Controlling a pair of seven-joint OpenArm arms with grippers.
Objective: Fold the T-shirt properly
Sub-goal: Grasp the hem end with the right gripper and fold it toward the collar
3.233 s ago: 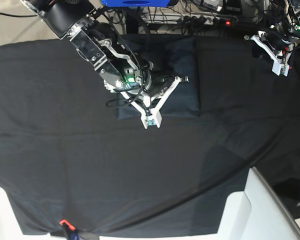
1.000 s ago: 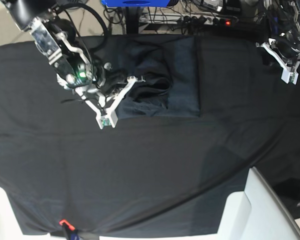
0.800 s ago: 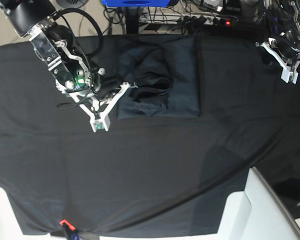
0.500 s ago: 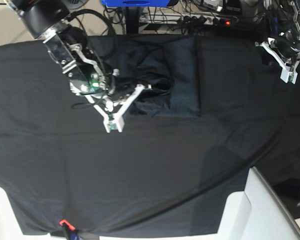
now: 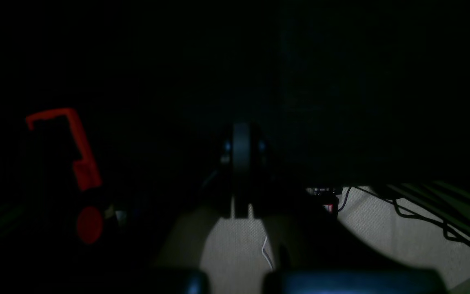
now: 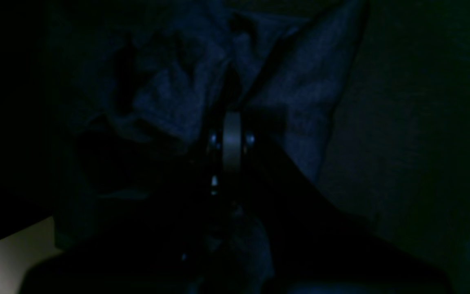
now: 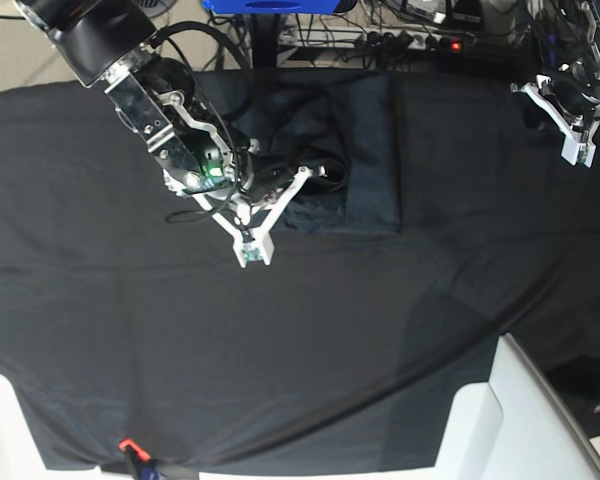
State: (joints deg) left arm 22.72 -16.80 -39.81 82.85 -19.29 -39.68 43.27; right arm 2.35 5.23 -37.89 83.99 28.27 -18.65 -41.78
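The T-shirt (image 7: 372,150) lies at the back middle of the black tablecloth (image 7: 280,340) as a blue-grey bundle, flat on its right side and rumpled on its left. My right gripper (image 7: 328,172) reaches in from the left and is shut on a bunched fold of the shirt's left part. In the right wrist view the T-shirt (image 6: 169,98) tents up to the closed tips of the right gripper (image 6: 231,118). My left gripper (image 7: 532,92) hangs shut and empty over the table's far right corner. The left wrist view has the left gripper (image 5: 241,139) closed above dark cloth.
Cables and a power strip (image 7: 410,30) run behind the table's back edge. A white panel (image 7: 510,420) juts in at the front right. A red clamp (image 5: 80,151) sits at the table edge beside the left gripper; another red clip (image 7: 127,445) marks the front left.
My right gripper first drew the shirt's left part leftward, then moved a little way back right. The left arm has shifted slightly to the right.
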